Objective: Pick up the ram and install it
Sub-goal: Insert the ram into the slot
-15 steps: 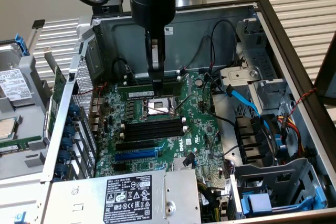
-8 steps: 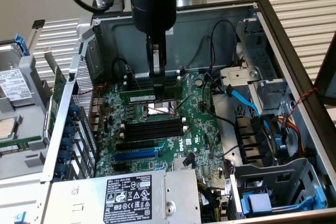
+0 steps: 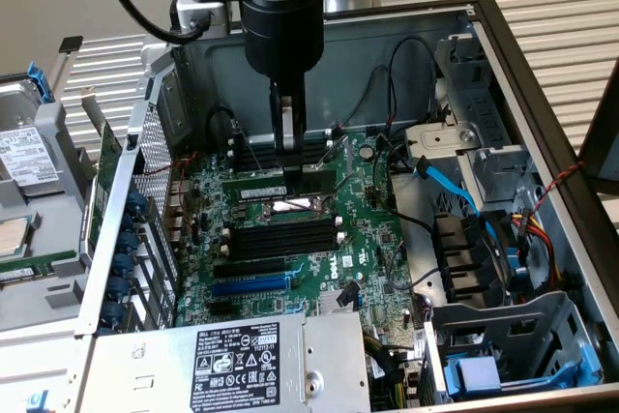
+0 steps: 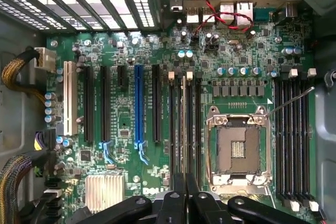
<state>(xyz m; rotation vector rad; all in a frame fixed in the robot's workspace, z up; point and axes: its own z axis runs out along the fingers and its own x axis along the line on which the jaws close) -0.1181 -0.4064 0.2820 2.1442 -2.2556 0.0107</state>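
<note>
The ram [image 3: 276, 191] is a narrow green stick with a white label, held level above the motherboard [image 3: 368, 239] inside the open computer case. My gripper [image 3: 288, 171] is shut on the middle of its top edge. In the wrist view the ram [image 4: 183, 129] appears edge-on as a thin line running out from between the gripper [image 4: 181, 195] fingers. It runs parallel to and over the black memory slots [image 4: 176, 129] that lie between the CPU socket [image 4: 239, 145] and the long blue slot [image 4: 138, 103]. Whether it touches a slot I cannot tell.
A second bank of black memory slots [image 4: 291, 135] lies beyond the socket. The power supply [image 3: 242, 365] sits at the case's near side. Blue cables [image 3: 450, 186] and drive bays [image 3: 503, 336] are on the exterior view's right, and expansion-slot brackets [image 3: 126, 239] on its left.
</note>
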